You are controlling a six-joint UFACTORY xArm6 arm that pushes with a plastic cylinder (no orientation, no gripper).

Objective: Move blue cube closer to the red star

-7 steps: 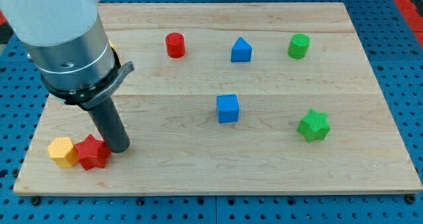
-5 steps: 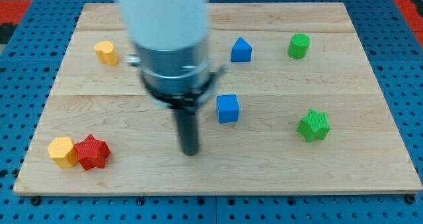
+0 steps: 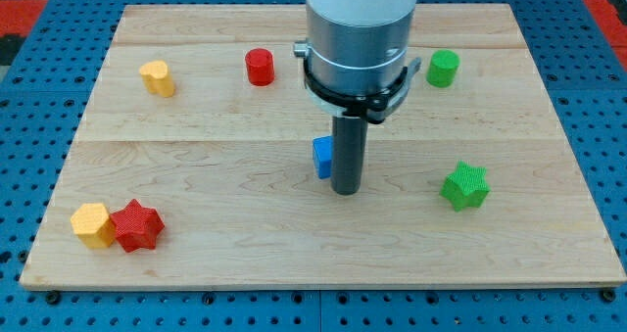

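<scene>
With no closing end effector, we keep my tip (image 3: pixel 346 189) right of the blue cube (image 3: pixel 322 157), pushing steadily toward the red star (image 3: pixel 136 225).

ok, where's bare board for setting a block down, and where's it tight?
Free: the wide strip between red star and green star, below my tip; also between yellow heart and blue cube. Tight: yellow hexagonal block touches the red star; my tip sits beside the cube.

Blue cube (image 3: pixel 321 157) sat flat near the table's centre, its right part hidden behind the rod; only the left portion showed. Red star (image 3: pixel 137 225) lay flat near the near-left corner, well apart from the cube, touching a yellow block on its left.
</scene>
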